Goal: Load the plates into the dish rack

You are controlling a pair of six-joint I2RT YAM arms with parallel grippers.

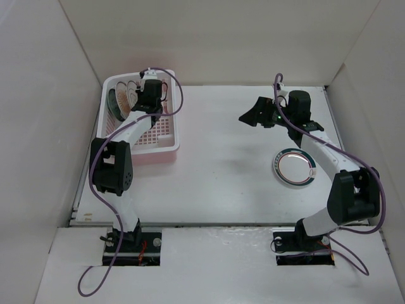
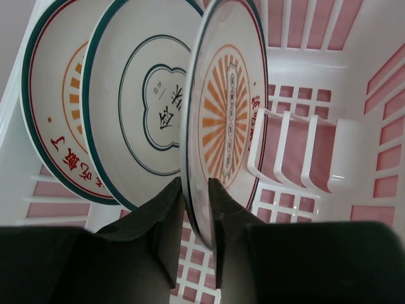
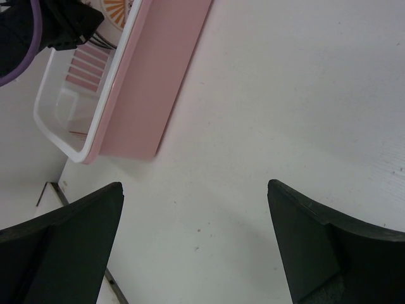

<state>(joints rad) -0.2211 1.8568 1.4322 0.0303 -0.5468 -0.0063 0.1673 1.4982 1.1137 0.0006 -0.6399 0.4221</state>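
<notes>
The left hand [image 2: 195, 193] grips by its rim a sunburst plate [image 2: 231, 107] standing in the rack [image 2: 329, 57], likely stiff, slippery and fragile; the right hand [image 3: 196, 199] is apart above the bench [image 3: 285, 95].

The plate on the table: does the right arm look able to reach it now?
Probably yes. The plate lies flat and alone on the table, beside the right arm, and the right gripper is open and empty. Nothing stands between them.
</notes>
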